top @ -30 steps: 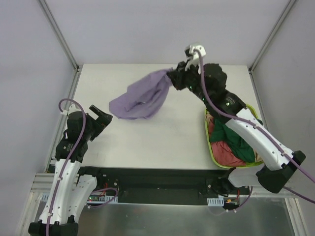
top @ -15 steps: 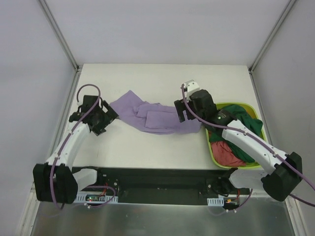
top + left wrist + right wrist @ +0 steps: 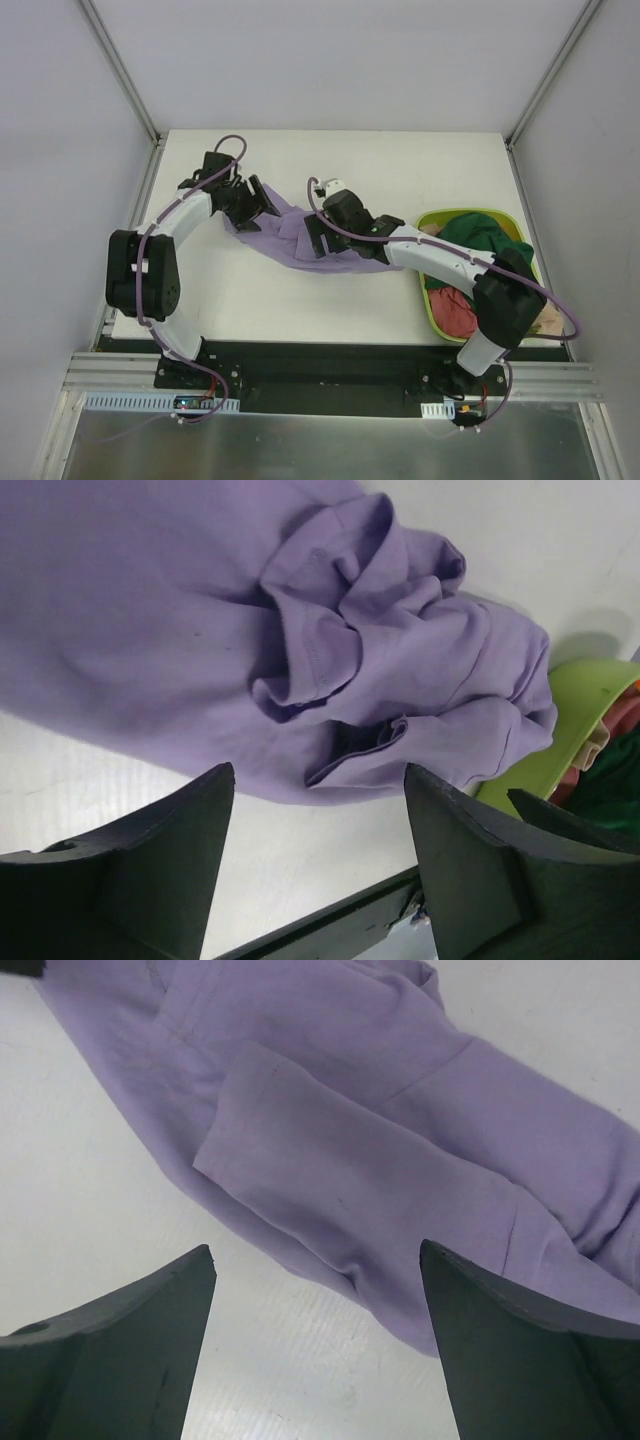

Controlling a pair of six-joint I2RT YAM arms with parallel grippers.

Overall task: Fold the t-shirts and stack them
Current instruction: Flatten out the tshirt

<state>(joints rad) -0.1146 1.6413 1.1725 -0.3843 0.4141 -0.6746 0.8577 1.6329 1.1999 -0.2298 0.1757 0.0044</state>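
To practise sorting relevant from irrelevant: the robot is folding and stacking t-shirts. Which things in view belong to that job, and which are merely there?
Belong to the job: lavender t-shirt; dark green t-shirt; red-pink t-shirt.

Merely there: lime-green basket, holding the last two shirts; white table.

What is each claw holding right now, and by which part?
Nothing: the left claw and right claw both hang open over the purple shirt.

Lavender tee (image 3: 288, 236), lime basket (image 3: 527, 248), dk-green tee (image 3: 478, 234), poss. pink-red tee (image 3: 456, 311).
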